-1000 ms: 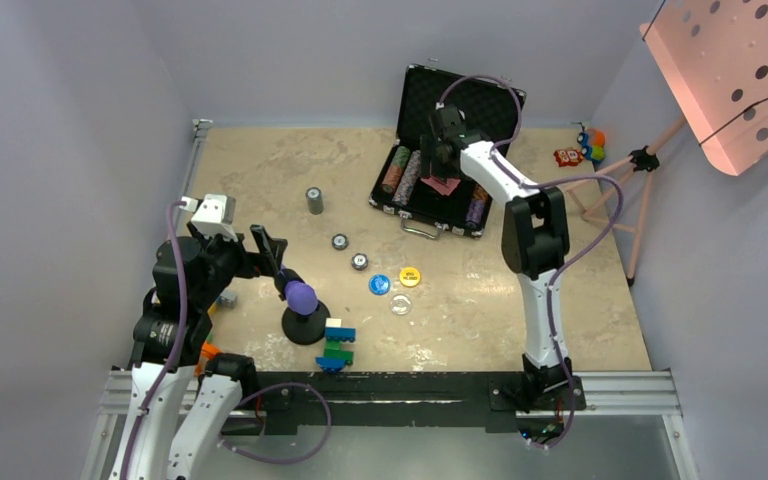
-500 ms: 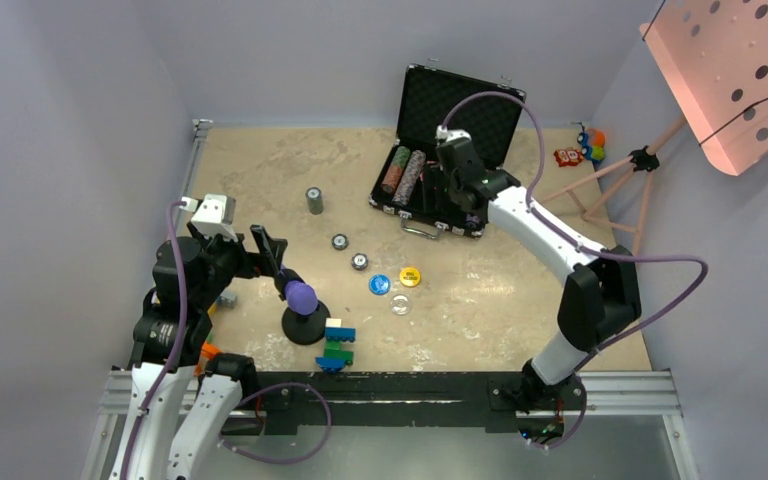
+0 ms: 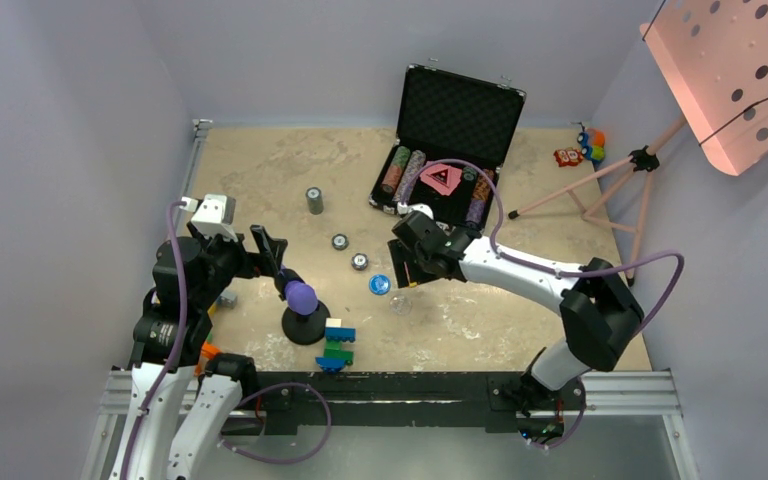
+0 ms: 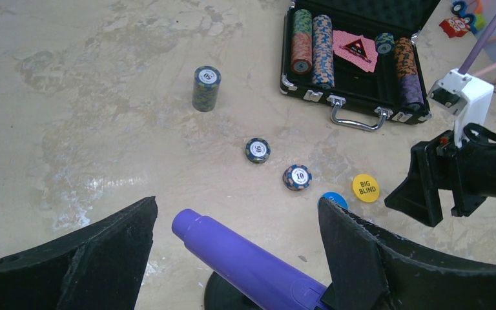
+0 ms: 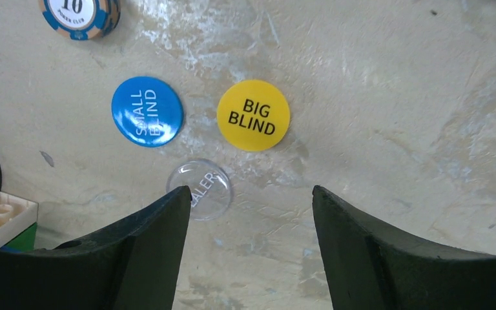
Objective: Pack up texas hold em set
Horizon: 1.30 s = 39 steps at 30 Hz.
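Note:
The black case (image 3: pixel 457 102) stands open at the back with chip rows and pink cards (image 3: pixel 440 178) inside. My right gripper (image 5: pixel 250 194) hangs open and empty just above the table. The yellow button (image 5: pixel 253 115), blue button (image 5: pixel 147 111) and clear button (image 5: pixel 200 188) lie just ahead of its fingertips, the clear one partly under the left finger. Loose chips lie to the left: a stack (image 3: pixel 314 200) and two shorter ones (image 3: pixel 340 241) (image 3: pixel 359 261). My left gripper (image 4: pixel 237 210) is wide open around the purple-tipped object (image 4: pixel 245 265) without gripping it.
The purple-tipped object on its black round base (image 3: pixel 303 310) and a toy-brick figure (image 3: pixel 338 345) stand near the front edge. A pink perforated stand on a tripod (image 3: pixel 730 70) fills the right side. Small colourful toys (image 3: pixel 580 148) sit at the back right.
My right gripper has left the case and swung forward and left, down over the round buttons. The pink cards now show uncovered in the case. The left arm has not moved.

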Each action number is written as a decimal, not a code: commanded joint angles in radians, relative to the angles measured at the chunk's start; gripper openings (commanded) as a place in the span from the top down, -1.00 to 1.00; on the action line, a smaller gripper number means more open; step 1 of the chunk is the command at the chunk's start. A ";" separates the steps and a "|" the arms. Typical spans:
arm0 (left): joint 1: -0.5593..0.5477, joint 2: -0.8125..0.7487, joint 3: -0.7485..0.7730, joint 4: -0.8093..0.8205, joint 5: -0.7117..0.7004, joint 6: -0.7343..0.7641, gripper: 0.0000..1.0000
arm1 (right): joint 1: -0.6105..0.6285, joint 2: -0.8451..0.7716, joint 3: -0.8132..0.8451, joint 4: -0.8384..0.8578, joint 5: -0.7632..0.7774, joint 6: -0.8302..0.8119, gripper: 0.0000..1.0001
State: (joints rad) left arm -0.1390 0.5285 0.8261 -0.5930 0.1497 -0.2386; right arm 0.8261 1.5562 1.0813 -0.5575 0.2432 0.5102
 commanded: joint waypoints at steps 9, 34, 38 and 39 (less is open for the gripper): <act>-0.007 -0.009 0.001 0.016 -0.002 0.016 -0.96 | 0.033 0.125 0.017 0.084 -0.019 0.108 -0.43; -0.007 -0.009 0.000 0.015 -0.004 0.016 -0.96 | -0.031 0.233 0.072 0.099 -0.023 0.090 -0.33; -0.007 -0.009 0.000 0.015 -0.003 0.016 -0.96 | -0.031 0.248 0.076 0.094 -0.011 0.091 -0.31; -0.007 -0.009 0.000 0.015 -0.003 0.016 -0.96 | -0.031 0.251 0.077 0.090 -0.006 0.092 -0.30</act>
State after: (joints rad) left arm -0.1390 0.5251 0.8261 -0.5934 0.1490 -0.2386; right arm 0.7979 1.7954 1.1217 -0.4664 0.2119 0.6018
